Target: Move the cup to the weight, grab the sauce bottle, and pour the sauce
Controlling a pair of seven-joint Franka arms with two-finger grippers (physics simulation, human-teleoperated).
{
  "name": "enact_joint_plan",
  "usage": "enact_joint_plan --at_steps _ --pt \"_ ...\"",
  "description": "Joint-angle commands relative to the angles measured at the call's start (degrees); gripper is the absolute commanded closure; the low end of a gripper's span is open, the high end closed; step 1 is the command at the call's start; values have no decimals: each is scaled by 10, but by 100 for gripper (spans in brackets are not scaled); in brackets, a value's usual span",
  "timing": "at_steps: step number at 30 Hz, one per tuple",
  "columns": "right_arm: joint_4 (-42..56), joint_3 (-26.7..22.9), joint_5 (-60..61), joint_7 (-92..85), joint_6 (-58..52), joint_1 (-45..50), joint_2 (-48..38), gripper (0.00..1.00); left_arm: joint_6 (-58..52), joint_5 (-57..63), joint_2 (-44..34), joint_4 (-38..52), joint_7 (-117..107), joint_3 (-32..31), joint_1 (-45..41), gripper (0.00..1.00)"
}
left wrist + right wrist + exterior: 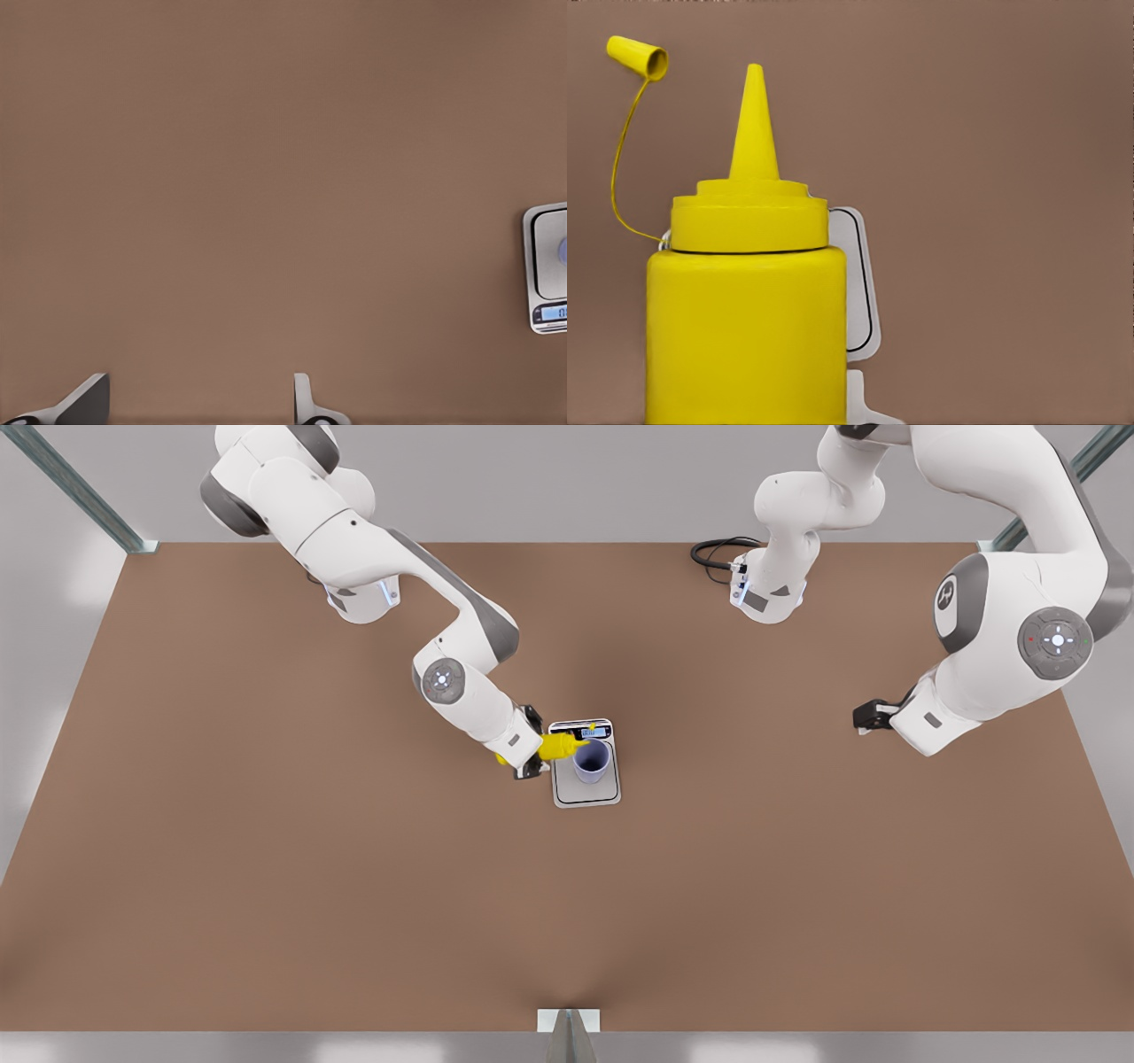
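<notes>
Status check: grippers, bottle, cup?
Right gripper shut on sauce bottle, tipped sideways, nozzle toward cup. Cup upright on the weight. Left gripper open, waiting at front view's right. Nothing in the way.

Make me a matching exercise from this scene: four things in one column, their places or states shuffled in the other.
1. pale lavender-blue cup
2. bright yellow squeeze bottle
3. silver-grey kitchen scale
4. left hand

A. open, waiting over the bare brown table
B. gripped by the right hand, nozzle toward the cup
C. standing on the scale's plate
D. lying flat on the table

Pairs: 1-C, 2-B, 3-D, 4-A
</notes>
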Motion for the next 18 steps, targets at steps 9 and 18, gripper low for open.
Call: enact_joint_plan --at_steps 9,18 --pt "105 345 58 -45 -287 -428 -3 56 -3 0 1 0 0 0 -3 0" --pt "177 332 198 -278 -463 -599 86 56 -3 0 2 0 0 0 -3 0"
